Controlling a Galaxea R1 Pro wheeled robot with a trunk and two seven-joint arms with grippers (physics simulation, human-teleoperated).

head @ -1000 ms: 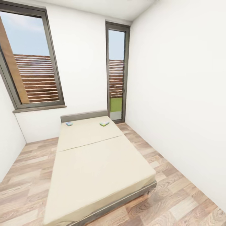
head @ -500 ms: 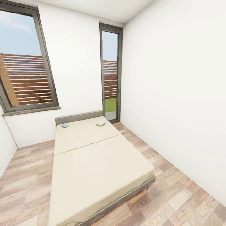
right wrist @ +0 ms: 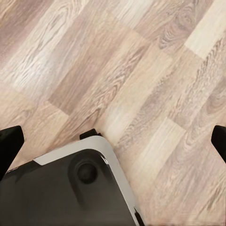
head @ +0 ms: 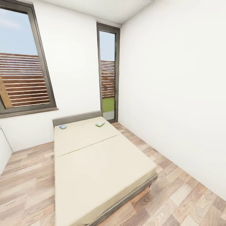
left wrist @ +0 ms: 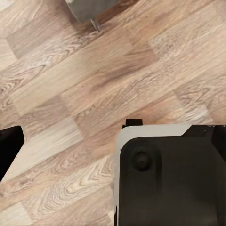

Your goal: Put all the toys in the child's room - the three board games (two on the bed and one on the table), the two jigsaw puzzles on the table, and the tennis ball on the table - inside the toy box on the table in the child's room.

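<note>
Two board games are seen on the bed (head: 94, 169), far off at the headboard end: a small blue one (head: 63, 126) at about 11 o'clock from the mattress centre and a green-toned one (head: 100, 124) at about 12 o'clock, well apart from each other. Both lie flat on the beige mattress. They are judged to be thin, stiff and light, with smooth printed covers that may slip; an overhanging or lifted edge is best pinched across the thickness, since a flat box on soft bedding offers little purchase from above.

In the left wrist view one dark fingertip of the left gripper (left wrist: 9, 147) is seen above the wood-plank floor (left wrist: 70, 70). In the right wrist view the right gripper (right wrist: 113, 141) is held with its fingertips wide apart and nothing between them. Whether the left jaws are spread cannot be told.
</note>
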